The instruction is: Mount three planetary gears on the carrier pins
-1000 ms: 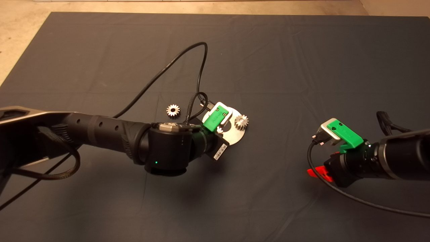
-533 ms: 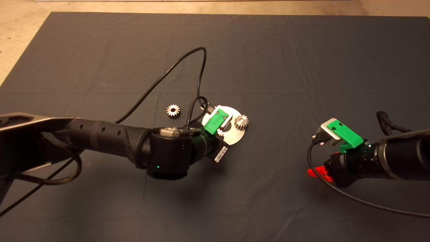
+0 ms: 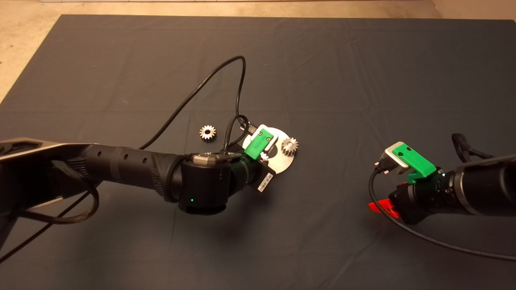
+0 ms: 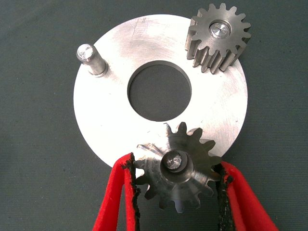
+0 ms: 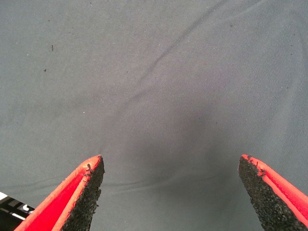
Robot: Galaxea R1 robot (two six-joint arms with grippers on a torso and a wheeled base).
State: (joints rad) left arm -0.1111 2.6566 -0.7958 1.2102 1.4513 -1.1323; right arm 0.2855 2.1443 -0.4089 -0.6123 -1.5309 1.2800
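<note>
The shiny disc (image 4: pixel 115 120) with a large centre hole lies flat on the mat. One planetary gear (image 4: pixel 219 36) sits fully on a carrier pin. A second pin (image 4: pixel 91 57) stands bare. My left gripper (image 4: pixel 175 168) is shut on another gear (image 4: pixel 185 185), held slightly tilted over the third pin (image 4: pixel 173 161), whose top shows inside the bore. In the head view the disc (image 3: pixel 282 163) lies mid-mat, partly under the left arm's green mount (image 3: pixel 260 146). A loose gear (image 3: pixel 207 132) lies on the mat left of it. My right gripper (image 5: pixel 171 163) stands open over bare mat.
A black cable (image 3: pixel 201 86) loops from the left wrist across the mat behind the disc. The right arm (image 3: pixel 463 189) rests at the right edge with its own cable (image 3: pixel 427 239) trailing toward the front. Pale floor (image 3: pixel 24 36) borders the mat at the back left.
The left arm has edged slightly forward and right while its gripper stays over the disc with the gear. The right arm has not moved.
</note>
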